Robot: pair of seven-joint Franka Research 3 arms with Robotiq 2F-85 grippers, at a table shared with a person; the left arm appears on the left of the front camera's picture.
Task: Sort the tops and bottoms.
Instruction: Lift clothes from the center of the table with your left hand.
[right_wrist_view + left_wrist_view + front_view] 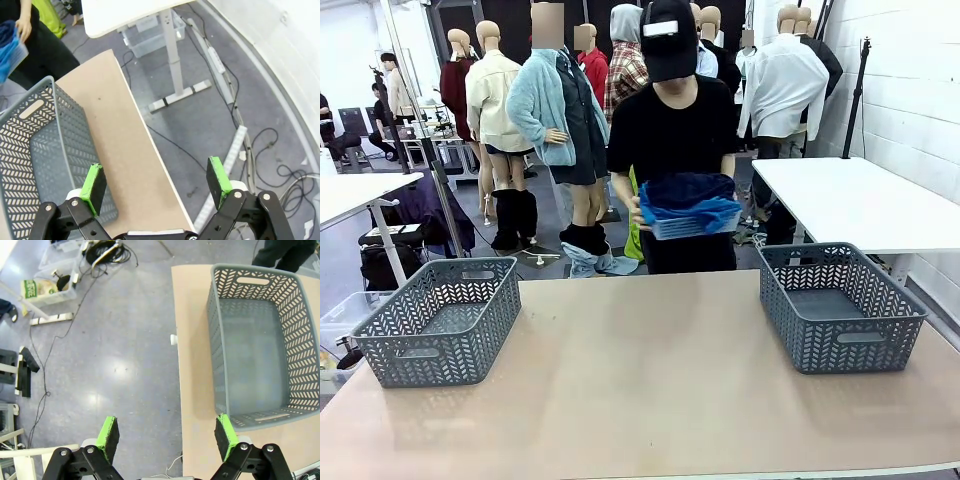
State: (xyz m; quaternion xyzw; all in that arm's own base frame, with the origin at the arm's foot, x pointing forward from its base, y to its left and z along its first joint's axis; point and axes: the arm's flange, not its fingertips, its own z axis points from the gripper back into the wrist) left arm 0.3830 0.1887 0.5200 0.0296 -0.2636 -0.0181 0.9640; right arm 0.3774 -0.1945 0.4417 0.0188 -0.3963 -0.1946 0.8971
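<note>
Across the table a person holds a small pale tray [672, 231] against their body. Bright blue tops [705, 213] are heaped in it, with the dark navy bottoms [682, 187] on top of them. A corner of a blue top [6, 54] shows beside the person's hand [23, 24] in the right wrist view. My left gripper [166, 437] is open over the table's left edge, near an empty grey basket [216, 340]. My right gripper [156, 184] is open over the table's right edge, beside the other empty grey basket [17, 172].
The two grey baskets stand at the left [425, 352] and right [852, 348] ends of the tan table [650, 370]. A white table [860, 200] stands at the back right. Cables and plastic boxes [50, 287] lie on the floor.
</note>
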